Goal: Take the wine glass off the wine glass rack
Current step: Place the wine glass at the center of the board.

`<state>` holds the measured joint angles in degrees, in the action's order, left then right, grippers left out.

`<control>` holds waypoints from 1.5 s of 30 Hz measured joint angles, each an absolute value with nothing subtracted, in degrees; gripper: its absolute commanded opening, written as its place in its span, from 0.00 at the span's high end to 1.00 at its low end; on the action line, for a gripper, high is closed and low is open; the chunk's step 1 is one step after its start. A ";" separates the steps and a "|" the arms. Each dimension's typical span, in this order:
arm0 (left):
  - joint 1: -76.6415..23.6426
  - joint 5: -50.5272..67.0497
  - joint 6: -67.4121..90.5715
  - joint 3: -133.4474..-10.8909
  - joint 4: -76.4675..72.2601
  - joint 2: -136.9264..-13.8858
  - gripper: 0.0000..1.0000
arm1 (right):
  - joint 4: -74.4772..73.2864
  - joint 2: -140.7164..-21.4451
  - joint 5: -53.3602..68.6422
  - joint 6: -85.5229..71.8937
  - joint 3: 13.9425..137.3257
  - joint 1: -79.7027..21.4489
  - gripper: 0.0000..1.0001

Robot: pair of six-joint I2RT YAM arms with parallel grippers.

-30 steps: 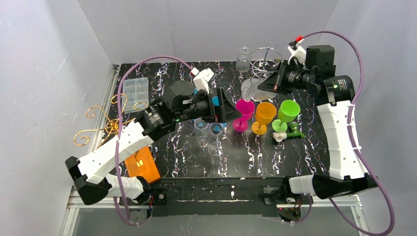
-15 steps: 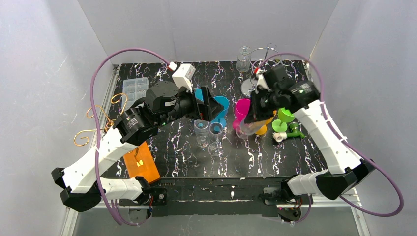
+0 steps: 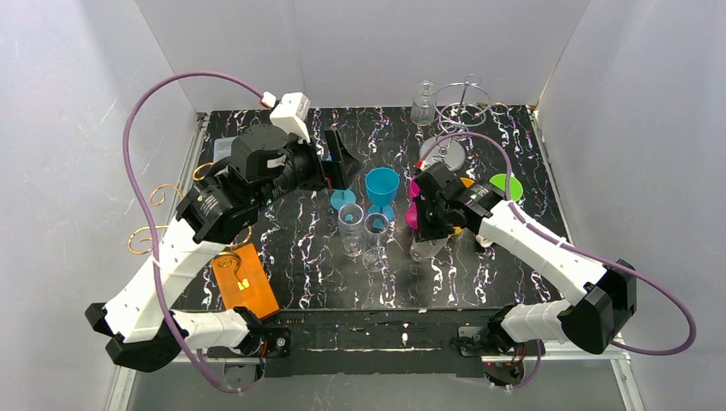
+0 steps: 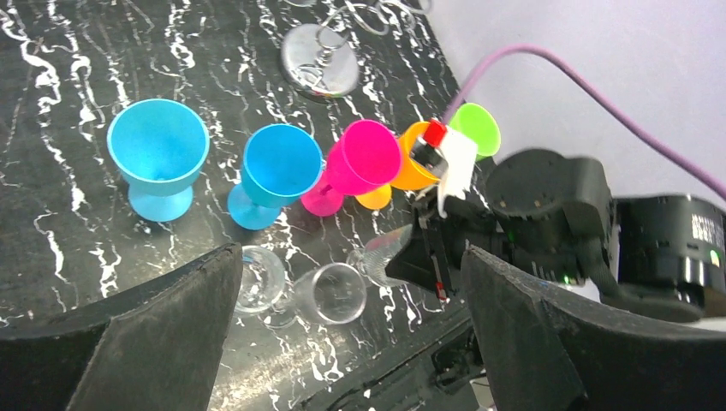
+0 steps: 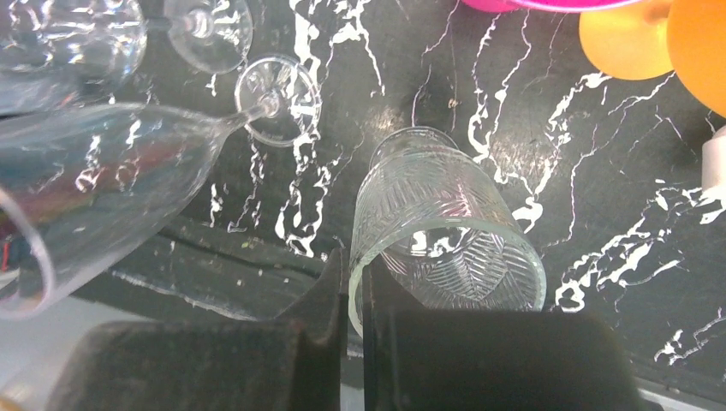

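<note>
My right gripper [image 5: 354, 272] is shut on the rim of a clear patterned wine glass [image 5: 445, 231], one finger inside and one outside. In the top view this gripper [image 3: 425, 228] holds the glass [image 3: 425, 249] low at the table's front middle; whether it touches the table I cannot tell. The silver wire wine glass rack [image 3: 447, 152] stands at the back right, far from the held glass, and shows in the left wrist view as a round base [image 4: 319, 70]. My left gripper [image 3: 338, 159] hangs open and empty above the table [image 4: 349, 257].
Two clear wine glasses [image 3: 351, 224] [image 3: 375, 233] stand left of the held glass. Blue [image 3: 382, 187], pink [image 4: 366, 158], orange [image 4: 409, 169] and green [image 3: 506, 185] goblets crowd the middle. Another clear glass [image 3: 423, 103] is by the rack. A gold wire rack [image 3: 171, 218] and an orange card [image 3: 246, 282] are left.
My right arm has carried the clear glass from the rack forward and down to the front middle. My left gripper opened a little wider and drew back to the left.
</note>
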<state>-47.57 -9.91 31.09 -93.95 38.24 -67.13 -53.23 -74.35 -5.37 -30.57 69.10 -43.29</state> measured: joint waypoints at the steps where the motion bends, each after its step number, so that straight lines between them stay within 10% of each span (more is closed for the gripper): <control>1: -45.95 -9.23 31.09 -93.76 38.02 -67.44 0.02 | -52.23 -74.32 -5.93 -30.94 68.03 -43.38 0.99; 24: -33.15 2.09 28.08 -92.90 28.69 -78.78 0.02 | -41.69 -81.21 -8.84 -31.48 63.59 -43.42 0.92; 33: -33.17 3.73 27.86 -94.15 28.73 -79.31 0.02 | -41.63 -83.26 -8.64 -31.18 64.23 -44.03 0.58; 45: -33.17 5.50 27.68 -94.74 28.93 -79.29 0.02 | -50.72 -83.44 -10.17 -30.00 77.84 -44.40 0.36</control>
